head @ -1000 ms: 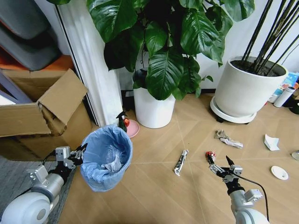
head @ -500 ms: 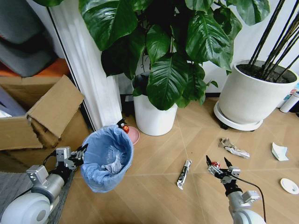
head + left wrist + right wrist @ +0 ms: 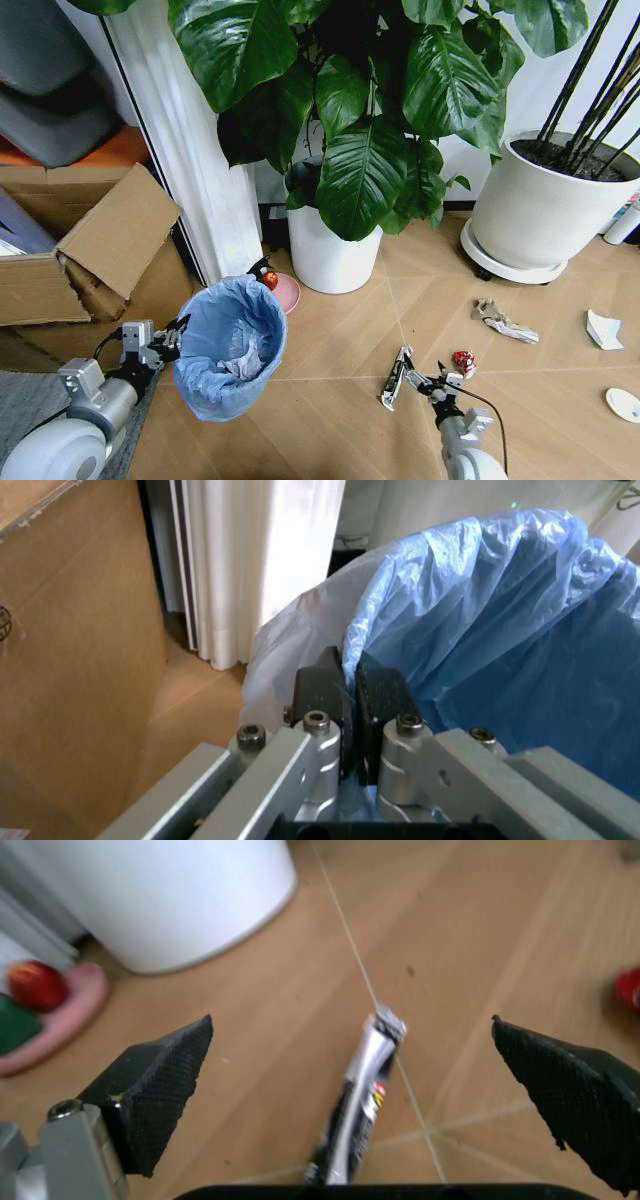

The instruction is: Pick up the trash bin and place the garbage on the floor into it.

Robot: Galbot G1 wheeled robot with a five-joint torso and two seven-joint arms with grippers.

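The trash bin [image 3: 230, 345], lined with a crinkled light-blue bag [image 3: 500, 630], stands on the wood-look floor [image 3: 330, 420]. My left gripper [image 3: 168, 338] is shut on its near rim, and the left wrist view shows the pads [image 3: 380, 694] pinching the bag's edge. My right gripper [image 3: 425, 372] hangs open low over a flattened silver wrapper [image 3: 395, 378], which lies between its spread fingers [image 3: 160, 1080] in the right wrist view [image 3: 360, 1095]. More garbage lies to the right: a crumpled grey paper [image 3: 500, 320], a white tissue [image 3: 603, 330], a white disc [image 3: 625, 403].
A small red object [image 3: 464, 360] sits just right of my right gripper. Two white plant pots [image 3: 330, 250] [image 3: 535, 215] stand behind. A pink dish [image 3: 283, 292] lies by the bin. A cardboard box [image 3: 80, 250] and a grey mat [image 3: 25, 410] are on the left.
The head camera has shifted. My right gripper has moved left from beside the red object to over the silver wrapper. The left gripper still holds the bin's rim.
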